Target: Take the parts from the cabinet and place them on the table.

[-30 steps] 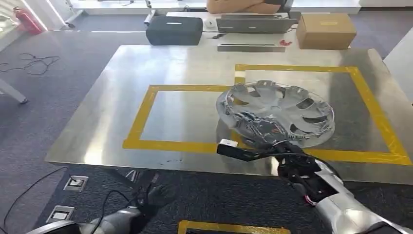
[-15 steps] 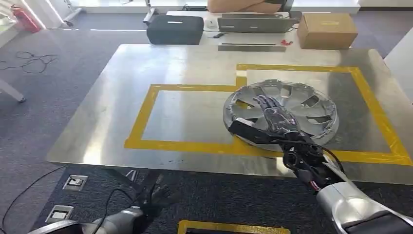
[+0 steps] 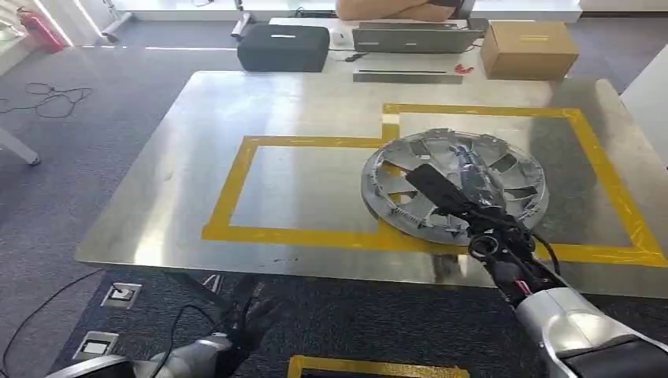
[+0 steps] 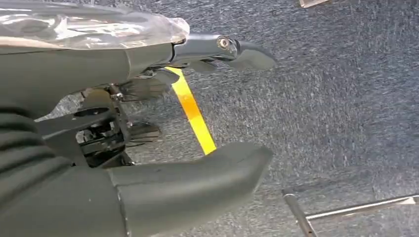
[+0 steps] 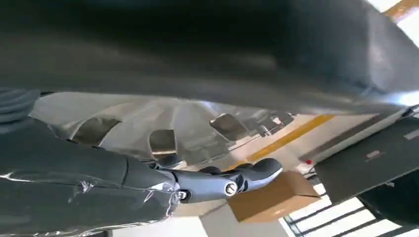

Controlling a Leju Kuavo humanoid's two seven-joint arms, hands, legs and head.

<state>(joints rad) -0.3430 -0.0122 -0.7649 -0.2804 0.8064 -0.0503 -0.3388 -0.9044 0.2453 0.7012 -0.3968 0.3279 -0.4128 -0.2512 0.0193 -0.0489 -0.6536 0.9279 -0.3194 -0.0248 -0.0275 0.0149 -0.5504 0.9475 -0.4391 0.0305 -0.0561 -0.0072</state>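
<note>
Hubcap [image 3: 455,185] lies on the table [image 3: 299,102] across the right yellow tape, so placing looks nearly done, right hand [image 3: 473,183] held just above it, grip unclear; left hand [image 3: 250,319] hangs open.

The right robot hand [image 3: 471,183] has moved farther across the hubcap [image 3: 454,187].
</note>
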